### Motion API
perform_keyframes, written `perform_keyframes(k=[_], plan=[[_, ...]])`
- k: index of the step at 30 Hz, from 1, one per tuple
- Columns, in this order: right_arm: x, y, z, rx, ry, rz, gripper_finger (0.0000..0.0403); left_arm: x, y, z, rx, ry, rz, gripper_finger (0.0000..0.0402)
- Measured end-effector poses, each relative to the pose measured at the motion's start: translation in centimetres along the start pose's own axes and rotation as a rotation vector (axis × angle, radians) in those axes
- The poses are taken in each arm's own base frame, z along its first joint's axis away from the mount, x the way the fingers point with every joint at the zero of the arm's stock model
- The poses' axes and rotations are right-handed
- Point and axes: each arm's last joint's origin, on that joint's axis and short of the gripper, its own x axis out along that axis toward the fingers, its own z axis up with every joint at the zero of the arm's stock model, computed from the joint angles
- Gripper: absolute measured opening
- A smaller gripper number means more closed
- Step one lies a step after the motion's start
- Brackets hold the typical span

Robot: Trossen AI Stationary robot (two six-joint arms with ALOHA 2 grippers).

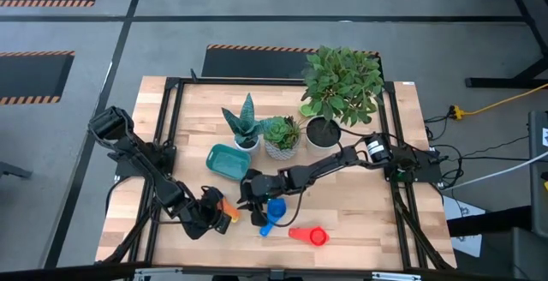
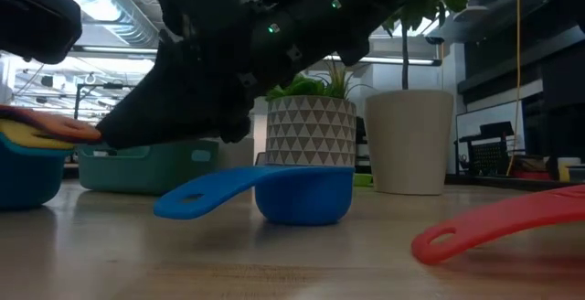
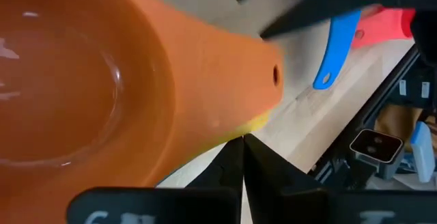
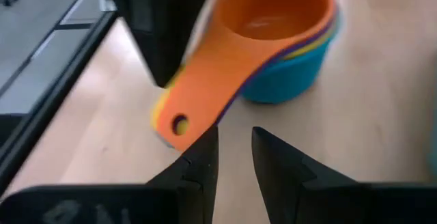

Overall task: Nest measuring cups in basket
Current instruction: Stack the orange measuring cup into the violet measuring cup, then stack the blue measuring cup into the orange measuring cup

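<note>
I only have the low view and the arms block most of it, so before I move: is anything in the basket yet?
Observer: No. From above, the basket looks empty.
Operator: Where is the nested stack?
Observer: On the table outside the basket, with the orange cup on top and the shut left claw at its handle.
Operator: And the right claw?
Observer: It is open and empty, pointing at that same handle.

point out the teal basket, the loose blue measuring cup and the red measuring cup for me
Teal basket [image 1: 228,162]: high view, on its inner floor.
Blue measuring cup [image 2: 306,193]: low view, on the bowl's side wall.
Red measuring cup [image 1: 318,236]: high view, on its bowl.
</note>
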Motion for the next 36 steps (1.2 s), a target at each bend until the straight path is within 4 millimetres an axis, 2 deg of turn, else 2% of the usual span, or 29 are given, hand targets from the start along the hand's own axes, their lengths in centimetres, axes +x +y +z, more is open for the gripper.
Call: perform_keyframes(k=[10,16,19,24,30,36], plan=[[0.0,0.2,0.2,-0.026,-0.012,0.047,0.0094,0.0,0.0,-0.1,0.011,0.009,-0.001,0.0000],[-0.8,0.5,1.0,-0.077,-0.016,0.080,0.0094,-0.8,-0.1,-1.2,0.026,0.140,-0.006,0.0000],[-2.0,0.9,2.0,-0.101,-0.006,0.113,0.0094,-1.0,-0.5,-1.8,0.071,0.212,-0.056,0.0000],[-4.4,1.9,3.1,-0.150,0.065,0.116,0.0094,-1.6,-2.3,-2.7,0.244,0.262,-0.282,0.0000],[-7.8,4.2,3.9,-0.206,0.181,0.136,0.0094,-2.0,-4.1,-2.0,0.466,0.030,-0.472,0.0000],[-12.2,5.8,4.9,-0.216,0.280,0.124,0.0094,-1.4,-5.7,0.8,0.712,-0.179,-0.525,0.0000]])
